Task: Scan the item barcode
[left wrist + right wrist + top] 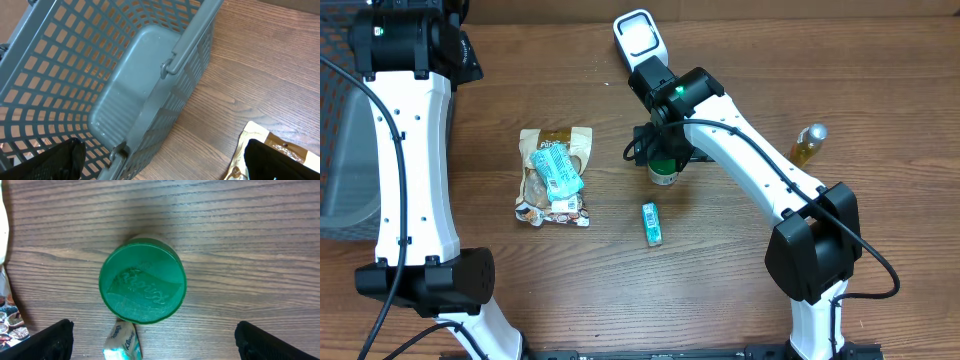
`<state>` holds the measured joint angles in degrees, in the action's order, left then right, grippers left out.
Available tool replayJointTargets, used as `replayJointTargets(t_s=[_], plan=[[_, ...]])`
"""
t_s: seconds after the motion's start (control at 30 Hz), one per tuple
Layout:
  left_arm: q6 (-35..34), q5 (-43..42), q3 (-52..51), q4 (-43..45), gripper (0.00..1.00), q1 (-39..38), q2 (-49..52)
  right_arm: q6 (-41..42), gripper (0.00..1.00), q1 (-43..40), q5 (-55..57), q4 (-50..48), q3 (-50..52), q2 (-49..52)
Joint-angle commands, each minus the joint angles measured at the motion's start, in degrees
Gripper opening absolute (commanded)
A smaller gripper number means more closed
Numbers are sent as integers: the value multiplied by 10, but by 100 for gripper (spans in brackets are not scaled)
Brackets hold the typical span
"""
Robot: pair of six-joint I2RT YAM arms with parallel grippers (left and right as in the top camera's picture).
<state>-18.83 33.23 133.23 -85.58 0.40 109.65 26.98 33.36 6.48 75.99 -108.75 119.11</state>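
You have even, fairly bright light from overhead; the table (570, 310) carries only soft, faint shadows beside the arms (415, 150). The green lid (142, 282) shows a mild sheen and a smudged shadow at its far side. Both your wrist views go dark and soft at the bottom corners

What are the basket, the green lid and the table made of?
Basket: probably matte grey plastic, judging by its moulded lattice walls. Green lid: slightly glossy plastic with raised lettering. Table: wood or wood-look laminate; grain shows, but which is unclear.
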Motion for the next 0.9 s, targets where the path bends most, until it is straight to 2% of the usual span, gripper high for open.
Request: replayJointTargets(t_s=[0.0, 0.2, 0.6, 0.87], plan=[[11, -10, 11, 1, 100, 0, -3, 1, 100, -3, 7, -21, 5, -7], [10, -48, 11, 1, 99, 0, -3, 3, 100, -3, 7, -80, 40, 5], [10, -48, 11, 1, 100, 0, -3, 0, 100, -3, 10, -200, 148, 5], [10, -48, 11, 1, 100, 0, -3, 0, 96, -3, 10, -218, 155, 5]])
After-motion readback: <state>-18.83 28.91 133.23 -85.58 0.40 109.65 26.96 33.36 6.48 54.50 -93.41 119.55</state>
